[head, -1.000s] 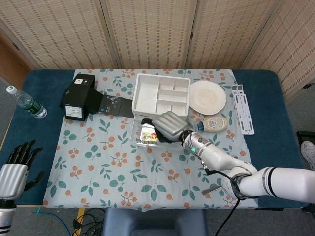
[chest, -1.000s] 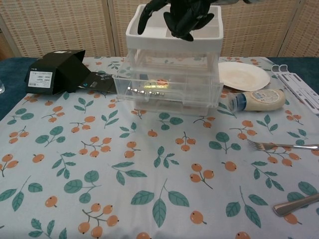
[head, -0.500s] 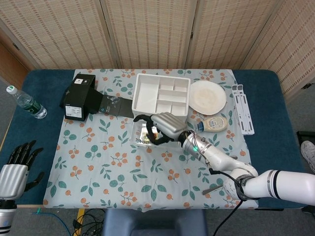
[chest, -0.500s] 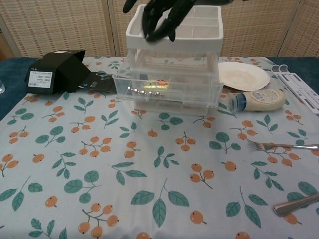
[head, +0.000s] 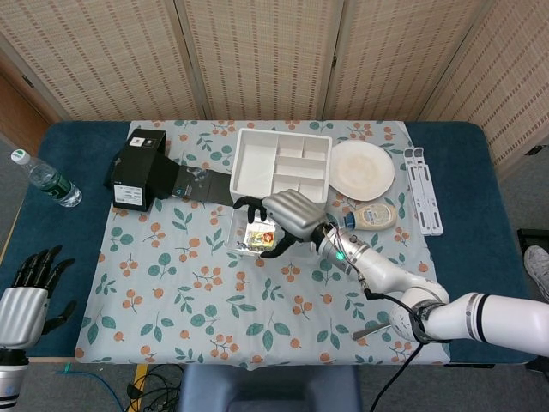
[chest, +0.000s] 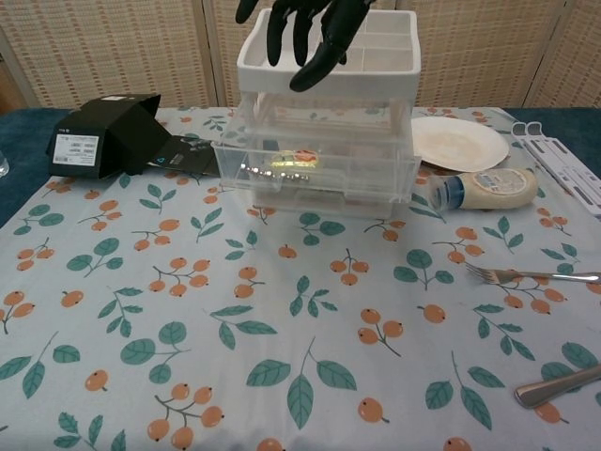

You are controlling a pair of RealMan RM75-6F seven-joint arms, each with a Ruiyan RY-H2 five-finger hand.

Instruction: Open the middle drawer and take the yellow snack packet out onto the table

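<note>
A clear plastic drawer unit (chest: 319, 141) stands mid-table with its middle drawer (chest: 315, 174) pulled out toward me. The yellow snack packet (head: 260, 237) lies inside the drawer; through the clear front in the chest view the packet (chest: 293, 162) shows as a yellow and red patch. My right hand (head: 287, 219) hovers over the open drawer with its dark fingers spread above the packet and holds nothing; the chest view shows those fingers (chest: 305, 33) hanging in front of the unit's top tray. My left hand (head: 30, 287) is open at the lower left, off the table.
A black box (head: 137, 169) lies left of the drawers, a water bottle (head: 45, 178) further left. A white plate (head: 362, 169), a mayonnaise bottle (chest: 484, 190) and a white rack (head: 422, 199) sit to the right. A fork (chest: 526, 275) and a spoon (chest: 554, 385) lie at the near right.
My right hand's fingers have uncurled and spread over the open drawer, shifting slightly left. The packet stays in the drawer. My left hand has not moved.
</note>
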